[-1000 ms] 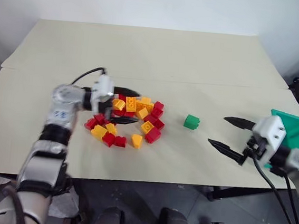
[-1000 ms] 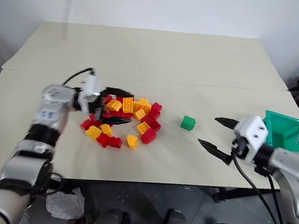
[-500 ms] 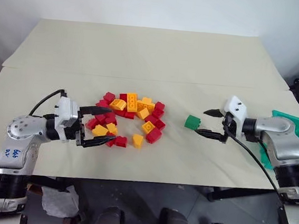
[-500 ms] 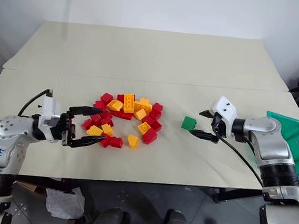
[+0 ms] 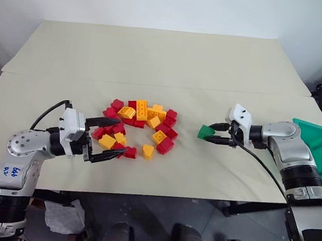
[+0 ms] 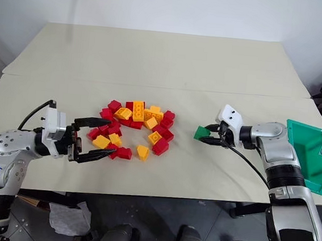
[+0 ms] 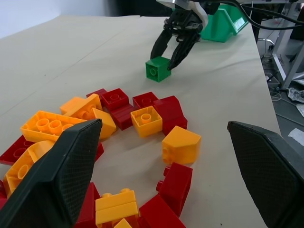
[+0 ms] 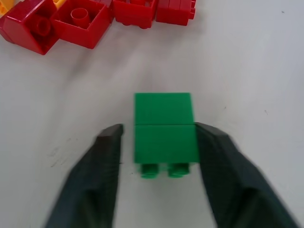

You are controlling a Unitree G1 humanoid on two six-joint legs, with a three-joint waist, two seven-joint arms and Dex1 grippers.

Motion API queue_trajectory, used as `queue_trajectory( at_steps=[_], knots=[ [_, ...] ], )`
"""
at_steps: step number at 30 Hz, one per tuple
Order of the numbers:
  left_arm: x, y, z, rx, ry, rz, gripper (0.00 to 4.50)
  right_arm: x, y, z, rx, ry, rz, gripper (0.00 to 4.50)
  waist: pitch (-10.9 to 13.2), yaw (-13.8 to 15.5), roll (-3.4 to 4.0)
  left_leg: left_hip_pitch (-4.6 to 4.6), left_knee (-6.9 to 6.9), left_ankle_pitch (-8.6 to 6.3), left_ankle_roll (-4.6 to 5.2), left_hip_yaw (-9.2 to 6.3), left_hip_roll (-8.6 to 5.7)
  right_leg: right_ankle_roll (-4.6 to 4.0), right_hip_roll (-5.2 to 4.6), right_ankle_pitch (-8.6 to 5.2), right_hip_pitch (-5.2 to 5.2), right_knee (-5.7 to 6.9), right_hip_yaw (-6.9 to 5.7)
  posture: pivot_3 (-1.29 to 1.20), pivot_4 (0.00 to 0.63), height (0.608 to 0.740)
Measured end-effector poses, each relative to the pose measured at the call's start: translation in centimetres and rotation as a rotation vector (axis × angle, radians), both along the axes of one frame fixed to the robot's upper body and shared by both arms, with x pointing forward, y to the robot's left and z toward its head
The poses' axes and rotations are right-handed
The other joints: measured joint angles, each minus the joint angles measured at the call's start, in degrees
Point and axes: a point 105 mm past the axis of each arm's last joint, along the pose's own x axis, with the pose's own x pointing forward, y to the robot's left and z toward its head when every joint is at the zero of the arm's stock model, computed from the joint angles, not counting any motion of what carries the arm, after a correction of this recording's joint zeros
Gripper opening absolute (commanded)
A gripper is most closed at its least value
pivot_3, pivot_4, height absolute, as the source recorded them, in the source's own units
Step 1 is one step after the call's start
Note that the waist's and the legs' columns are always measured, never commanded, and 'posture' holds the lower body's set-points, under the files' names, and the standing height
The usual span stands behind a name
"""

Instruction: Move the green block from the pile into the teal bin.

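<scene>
Fingers of your right gripper [image 8: 161, 156] bracket the small dark-green studded plastic brick [image 8: 165, 128], one black finger on each flat side. They are partly drawn in: the finger on one side sits against the brick's wall, and on the other a thin sliver of table still shows, so you cannot yet call it a firm clamp. The brick lies on the pale beige matte tabletop [image 5: 155, 57] with its studs turned back toward your wrist.

Beyond those fingertips, well apart from the green brick, sits the loose heap of small red and yellow-orange studded plastic bricks [image 5: 137, 127]. It mixes glossy square blocks, sloped wedges and one long orange piece with a row of studs. Back along your right forearm, at the table's edge near your elbow, stands the small teal-green open-topped plastic bin with slanted smooth walls [image 6: 308, 160].

Your left gripper [image 5: 106, 139] stands wide open and holds nothing. Its two black fingers [image 7: 57, 175], textured with a fine diamond grip pattern on the inner pads, spread around the near edge of the heap, well above the table. One fingertip hovers above the red bricks, not touching them.
</scene>
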Motion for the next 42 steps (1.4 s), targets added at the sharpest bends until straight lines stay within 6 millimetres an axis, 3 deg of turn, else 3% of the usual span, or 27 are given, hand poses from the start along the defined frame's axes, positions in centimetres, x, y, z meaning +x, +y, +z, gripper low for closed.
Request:
queue_trajectory(
  at_steps=[6, 14, 20, 23, 27, 33, 34, 38, 41, 42],
  knots=[
    [0.1, -1.4, 0.7, -0.024, -0.016, -0.065, 4.5, -0.9, -0.7, 0.4, 0.066, -0.046, -0.01, 1.46, 0.0, 0.24, 0.0, -0.01, 0.0, 0.0, -0.01, 0.0, 0.0, 0.0, 0.0, 0.0, 0.0, -0.01, 0.0, 0.0, 0.15, 0.74],
    [0.1, -6.3, 1.5, -0.119, -0.007, -0.245, 4.5, -6.5, -7.2, 6.1, 0.27, -0.325, -0.249, 1.46, 0.02, 1.77, 0.04, 0.0, 0.03, -0.04, -0.02, 0.02, -0.01, 0.01, 0.01, 0.0, 0.05, -0.04, -0.03, 0.0, 0.15, 0.74],
    [0.2, -9.4, 2.3, -0.17, -0.002, -0.376, 4.5, -11.0, -13.3, 8.3, 0.268, -0.472, -0.596, 1.46, 0.01, 1.94, 0.07, 0.02, 0.07, -0.06, 0.03, 0.11, -0.03, 0.01, 0.01, 0.0, 0.09, -0.13, 0.04, 0.0, 0.15, 0.74],
    [0.5, -10.6, 2.5, -0.197, 0.004, -0.423, 4.5, -13.0, -16.4, 7.8, 0.213, -0.471, -0.761, 1.46, 0.01, 1.91, 0.07, 0.02, 0.06, -0.08, 0.06, 0.16, -0.03, 0.0, 0.01, 0.0, 0.1, -0.18, 0.07, 0.0, 0.15, 0.74],
    [0.7, -11.9, 2.9, -0.233, 0.0, -0.47, 4.5, -14.6, -18.9, 6.7, 0.156, -0.441, -0.908, 1.46, -0.01, 1.58, 0.1, 0.1, 0.03, -0.09, 0.09, 0.31, -0.03, 0.0, 0.02, 0.0, 0.1, -0.26, 0.22, 0.0, 0.15, 0.74],
    [0.9, -12.7, 2.5, -0.242, -0.001, -0.484, 4.5, -14.9, -20.4, 5.0, 0.137, -0.376, -0.994, 1.46, -0.02, 1.62, 0.12, 0.19, 0.01, -0.1, 0.13, 0.44, -0.02, -0.01, 0.04, 0.0, 0.1, -0.29, 0.37, 0.0, 0.15, 0.74],
    [1.1, -12.7, 2.4, -0.241, 0.002, -0.477, 4.5, -14.8, -20.5, 4.6, 0.145, -0.356, -0.999, 2.19, -0.03, 1.62, 0.13, 0.19, 0.01, -0.1, 0.14, 0.45, -0.02, -0.01, 0.04, 0.0, 0.11, -0.3, 0.38, 0.0, 0.15, 0.74],
    [1.4, -12.6, 2.5, -0.257, 0.003, -0.439, 4.5, -13.7, -20.3, 3.5, 0.166, -0.31, -0.981, 3.49, -0.03, 1.61, 0.14, 0.18, 0.02, -0.11, 0.16, 0.46, -0.02, -0.01, 0.04, 0.0, 0.11, -0.31, 0.4, 0.0, 0.15, 0.74],
    [1.5, -11.3, 2.2, -0.238, 0.007, -0.392, 4.5, -13.4, -21.5, 3.6, 0.157, -0.34, -1.033, 4.47, -0.04, 1.62, 0.16, 0.18, 0.01, -0.11, 0.16, 0.47, -0.02, -0.01, 0.04, 0.0, 0.09, -0.31, 0.41, 0.0, 0.15, 0.74],
    [1.6, -10.6, 2.0, -0.23, 0.01, -0.37, 4.5, -13.4, -21.9, 3.7, 0.152, -0.357, -1.048, 4.47, -0.05, 1.61, 0.17, 0.19, 0.0, -0.11, 0.16, 0.47, -0.02, -0.01, 0.04, 0.0, 0.09, -0.3, 0.41, 0.0, 0.15, 0.74]
  ],
)
